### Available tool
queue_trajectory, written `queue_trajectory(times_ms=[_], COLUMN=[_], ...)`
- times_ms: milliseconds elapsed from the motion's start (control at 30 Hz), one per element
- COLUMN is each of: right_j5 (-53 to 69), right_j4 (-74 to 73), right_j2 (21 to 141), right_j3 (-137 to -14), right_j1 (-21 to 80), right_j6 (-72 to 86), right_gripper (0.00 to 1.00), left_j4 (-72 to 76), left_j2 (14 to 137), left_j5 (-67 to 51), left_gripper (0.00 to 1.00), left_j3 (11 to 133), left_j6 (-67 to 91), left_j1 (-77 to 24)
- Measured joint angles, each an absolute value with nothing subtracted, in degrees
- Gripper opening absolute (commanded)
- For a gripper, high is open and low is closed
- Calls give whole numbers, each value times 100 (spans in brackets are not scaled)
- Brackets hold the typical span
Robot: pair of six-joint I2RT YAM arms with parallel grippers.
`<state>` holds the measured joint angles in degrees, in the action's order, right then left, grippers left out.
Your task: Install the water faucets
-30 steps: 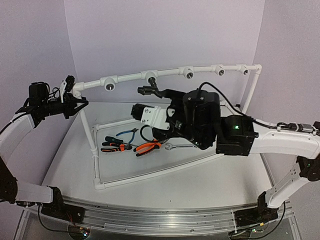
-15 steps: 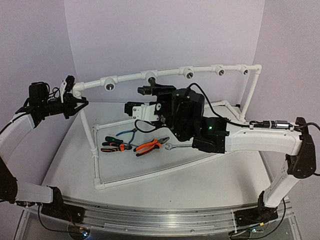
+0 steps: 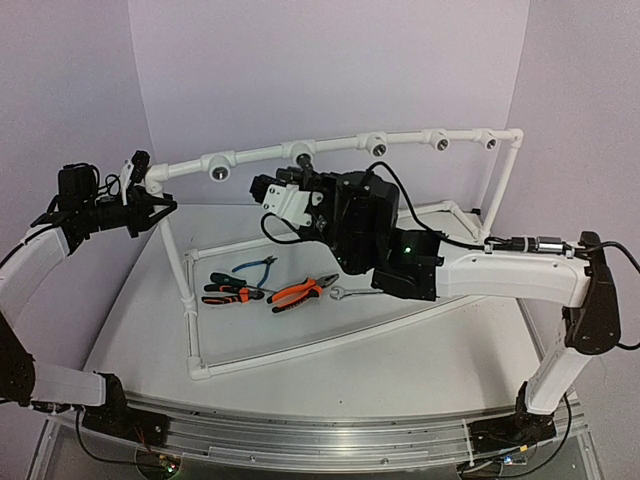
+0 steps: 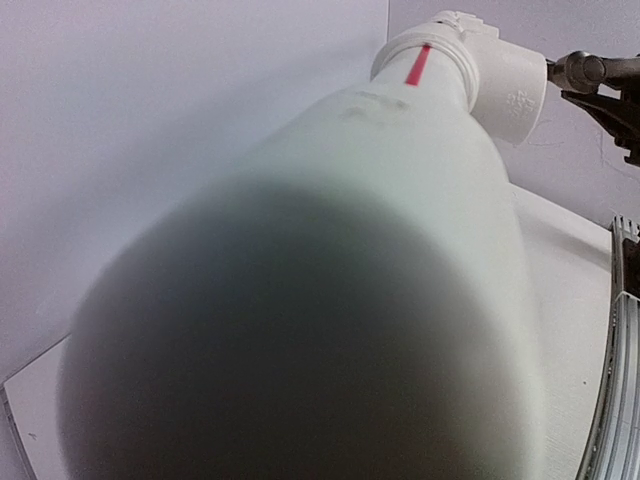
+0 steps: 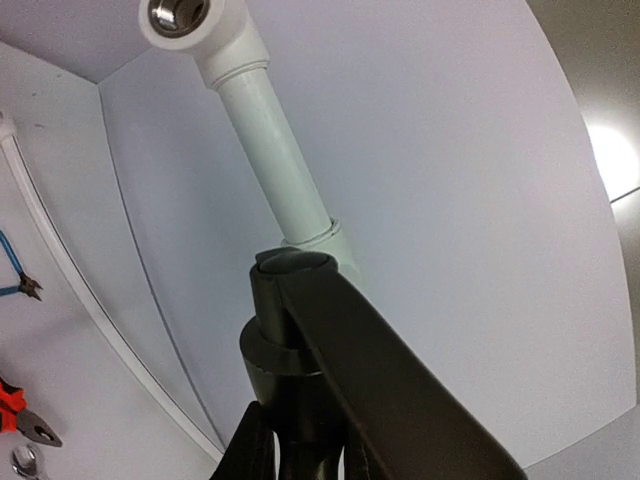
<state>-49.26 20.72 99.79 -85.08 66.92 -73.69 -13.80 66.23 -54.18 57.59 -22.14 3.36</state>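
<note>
The water faucet (image 5: 290, 370) is a dark tap with a long lever (image 5: 400, 390), and its top sits against a white tee (image 5: 335, 250) of the pipe frame. My right gripper (image 5: 297, 445) is shut on the faucet's body, one finger on each side. In the top view my right gripper (image 3: 293, 180) sits just under the third tee (image 3: 302, 152) and hides most of the faucet. My left gripper (image 3: 150, 207) is shut on the white pipe (image 4: 400, 200) at the frame's left corner. That pipe fills the left wrist view and hides the fingers.
The white pipe frame (image 3: 260, 152) carries several open tees along its top rail, such as one at the left (image 3: 220, 172) and one right of centre (image 3: 377, 146). On the table inside it lie orange pliers (image 3: 297, 293), black-handled pliers (image 3: 228, 290), blue cutters (image 3: 255, 266) and a silver wrench (image 3: 350, 293).
My right arm has swung left to the faucet under the tee, and its jaws have gone from open to shut on it. The left arm has not moved.
</note>
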Motion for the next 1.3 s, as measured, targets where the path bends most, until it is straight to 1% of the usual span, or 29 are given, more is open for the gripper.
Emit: queue_trajectory(times_ms=[67,200,400,600,867,900,967,1100,1133,1167,1233,1300], right_j5=[-4965,-5037,-4984,-4927,-4556,-4421,-4383,-4189,-4148,-4083,-3922,-3704], right_j4=[2102,2322,2702,2942,3289,3319,3326,3299,3212,3086,2886,2773], right_j2=[9979,9942,9730,9631,9429,9391,9380,9250,9181,9098,8963,8797], right_j3=[-8504,-8352,-7908,-7650,-7197,-7136,-7120,-7000,-6955,-6888,-6799,-6693], right_j1=[6694,6696,6676,6650,6580,6552,6544,6520,6517,6518,6528,6529], right_j6=[-6710,-4763,-982,2363,6256,7093,7327,7748,7805,7757,7582,7379], right_gripper=[0,0,0,0,0,3,10,45,52,56,62,64], left_j4=[-1395,-1393,-1396,-1396,-1415,-1423,-1424,-1432,-1433,-1416,-1404,-1387], left_j2=[6632,6639,6639,6635,6612,6611,6611,6601,6598,6602,6599,6601], left_j5=[-5422,-5426,-5453,-5468,-5508,-5511,-5511,-5523,-5507,-5484,-5475,-5475], left_gripper=[0,0,0,0,0,0,0,0,0,0,0,0], left_j3=[5774,5774,5774,5774,5763,5761,5760,5757,5754,5752,5748,5737], left_j6=[-2220,-2224,-2272,-2288,-2346,-2345,-2344,-2344,-2312,-2275,-2265,-2253], left_j1=[333,331,305,305,290,290,290,287,285,288,287,287])
